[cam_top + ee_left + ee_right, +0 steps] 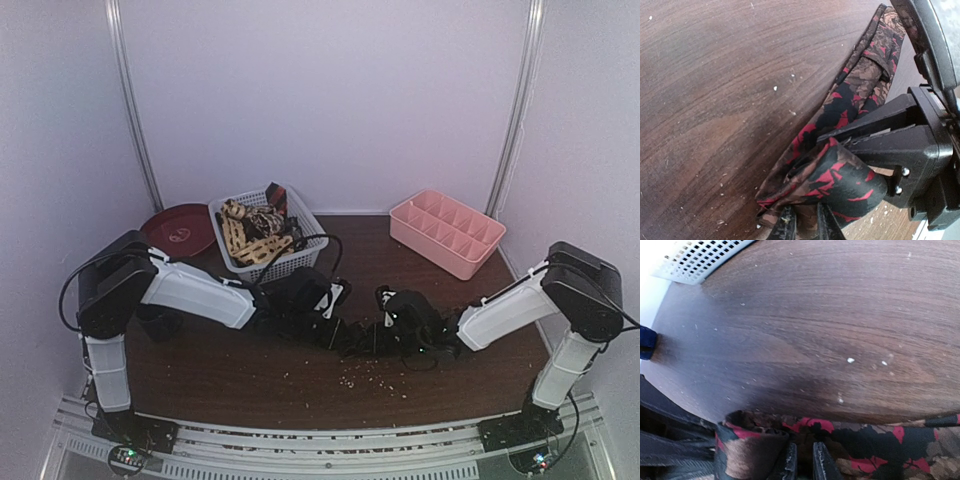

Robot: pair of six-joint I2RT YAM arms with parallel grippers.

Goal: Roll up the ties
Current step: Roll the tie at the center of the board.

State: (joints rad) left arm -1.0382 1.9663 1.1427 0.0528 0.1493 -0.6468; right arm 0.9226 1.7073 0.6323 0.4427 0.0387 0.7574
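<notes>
The left gripper (804,226) and right gripper (804,462) each pinched the partly rolled red-and-black tie (840,115), bunched between them on the table (715,100).

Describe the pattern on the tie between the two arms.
The tie is black with red and brown leafy shapes. It shows best in the left wrist view.

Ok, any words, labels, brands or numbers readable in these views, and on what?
No text can be read.
A pale mark at the centre of the red plate is too small and blurred to read.
The tie shows only its red and brown pattern, no label.
</notes>
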